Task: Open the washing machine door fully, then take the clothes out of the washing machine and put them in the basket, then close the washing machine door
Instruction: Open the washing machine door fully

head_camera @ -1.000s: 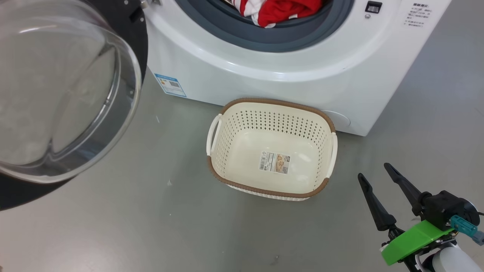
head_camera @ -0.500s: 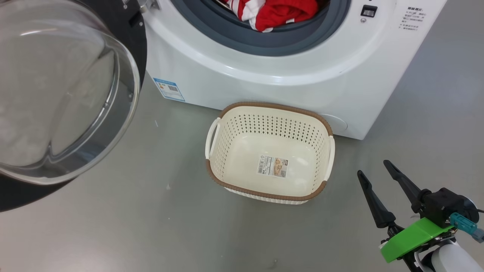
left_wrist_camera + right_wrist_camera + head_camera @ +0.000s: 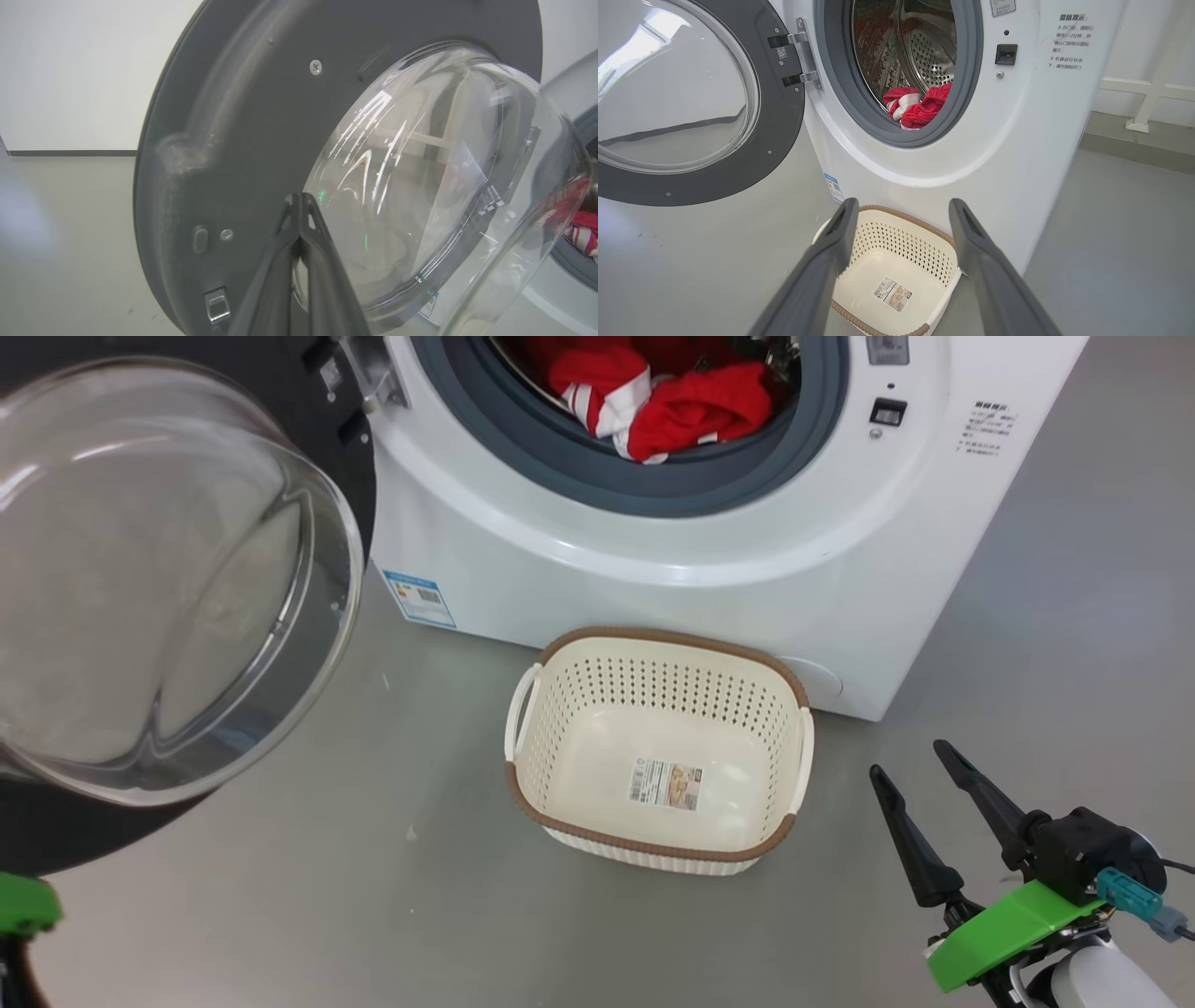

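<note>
Head view: the door (image 3: 168, 588) stands open at upper left, red clothes (image 3: 691, 415) lie in the washing machine (image 3: 653, 560) at top centre, the basket (image 3: 653, 637) just below it; the right gripper (image 3: 906, 758), lower right, has its jaws apart; the left gripper (image 3: 299, 198) has its jaws pressed together, facing the door

In the head view the big round black-rimmed door with its clear glass bowl (image 3: 177, 588) runs off the left edge. The red, white-striped clothes (image 3: 691, 415) sink behind the grey rubber gasket (image 3: 597, 485), uncountable. Print on the label sticker (image 3: 665, 785) of the cream perforated basket (image 3: 653, 691) is too small to read
</note>
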You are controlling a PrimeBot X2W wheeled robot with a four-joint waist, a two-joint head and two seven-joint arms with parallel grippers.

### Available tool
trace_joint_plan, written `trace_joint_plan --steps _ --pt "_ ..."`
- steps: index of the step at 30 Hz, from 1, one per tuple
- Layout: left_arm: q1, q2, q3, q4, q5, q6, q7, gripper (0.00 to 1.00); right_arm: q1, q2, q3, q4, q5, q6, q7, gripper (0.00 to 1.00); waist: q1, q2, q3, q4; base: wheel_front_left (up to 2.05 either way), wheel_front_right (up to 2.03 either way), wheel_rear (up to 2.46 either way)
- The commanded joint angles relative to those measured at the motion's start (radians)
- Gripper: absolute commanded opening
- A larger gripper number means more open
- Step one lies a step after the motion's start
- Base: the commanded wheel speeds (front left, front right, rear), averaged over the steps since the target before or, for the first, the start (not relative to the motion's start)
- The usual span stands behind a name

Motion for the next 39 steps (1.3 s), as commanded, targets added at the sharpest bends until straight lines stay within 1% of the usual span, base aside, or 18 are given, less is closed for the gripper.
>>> trace_joint_plan --steps 1,3,6,7,9,10,11,12,13,16,22,27,34,39 --pt "0.020 0.037 0.013 -0.042 0.004 -0.004 -0.005 0.00 0.009 -0.005 0.024 -0.019 -0.002 0.006 -0.007 1.00 0.0000 0.0000 -0.015 0.000 0.00 0.00 0.00" --pt "0.060 0.011 -0.012 -0.088 -0.001 -0.006 -0.005 0.00 0.016 0.000 0.022 -0.019 -0.001 0.006 -0.007 1.00 0.0000 0.0000 -0.029 -0.001 0.00 0.00 0.00" --pt "0.105 -0.013 -0.067 -0.137 -0.027 -0.006 -0.005 0.00 0.023 0.004 0.019 -0.021 -0.002 0.006 -0.007 1.00 0.0000 0.0000 -0.039 -0.005 0.00 0.00 0.00" --pt "0.122 -0.020 -0.082 -0.155 -0.039 -0.006 -0.005 0.08 0.024 0.005 0.016 -0.022 -0.003 0.006 -0.007 1.00 0.0000 0.0000 -0.041 -0.008 0.00 0.00 0.00" --pt "0.163 -0.033 -0.111 -0.192 -0.057 -0.006 -0.005 0.34 0.026 0.009 0.014 -0.021 -0.003 0.006 -0.007 1.00 0.0000 0.0000 -0.049 -0.019 0.00 0.00 0.00" --pt "0.183 -0.038 -0.124 -0.210 -0.065 -0.006 -0.005 0.43 0.027 0.011 0.012 -0.021 -0.002 0.006 -0.007 1.00 0.0000 0.0000 -0.051 -0.025 0.00 0.00 0.00" --pt "0.202 -0.042 -0.138 -0.228 -0.073 -0.006 -0.005 0.54 0.028 0.013 0.011 -0.021 -0.002 0.006 -0.007 1.00 0.0000 0.0000 -0.054 -0.031 0.00 0.00 0.00" --pt "0.219 -0.046 -0.149 -0.245 -0.081 -0.006 -0.005 0.71 0.030 0.014 0.008 -0.021 -0.002 0.006 -0.007 1.00 0.0000 0.0000 -0.056 -0.036 0.00 0.00 0.00" --pt "0.235 -0.049 -0.164 -0.260 -0.086 -0.006 -0.005 1.00 0.032 0.016 0.005 -0.021 -0.002 0.006 -0.007 1.00 0.0000 0.0000 -0.058 -0.041 0.00 0.00 0.00" --pt "0.275 -0.053 -0.206 -0.290 -0.097 -0.007 -0.005 1.00 0.037 0.020 -0.006 -0.023 -0.002 0.006 -0.007 1.00 0.0000 0.0000 -0.060 -0.056 0.00 0.00 0.00" --pt "0.316 -0.055 -0.322 -0.327 -0.117 -0.007 -0.005 1.00 0.051 0.027 -0.034 -0.027 -0.004 0.006 -0.007 1.00 0.0000 0.0000 -0.064 -0.094 0.00 0.00 0.00" --pt "0.333 -0.056 -0.387 -0.358 -0.151 -0.007 -0.005 1.00 0.057 0.031 -0.059 -0.031 -0.006 0.006 -0.007 1.00 0.0000 0.0000 -0.064 -0.136 0.00 0.00 0.00" --pt "0.373 -0.034 -0.484 -0.387 -0.162 -0.007 -0.005 1.00 0.068 0.038 -0.092 -0.040 -0.009 0.006 -0.007 1.00 0.0000 0.0000 -0.068 -0.206 0.00 0.00 0.00" --pt "0.388 -0.024 -0.528 -0.396 -0.173 -0.007 -0.005 1.00 0.075 0.040 -0.103 -0.044 -0.009 0.006 -0.007 1.00 0.0000 0.0000 -0.070 -0.244 0.00 0.00 0.00"
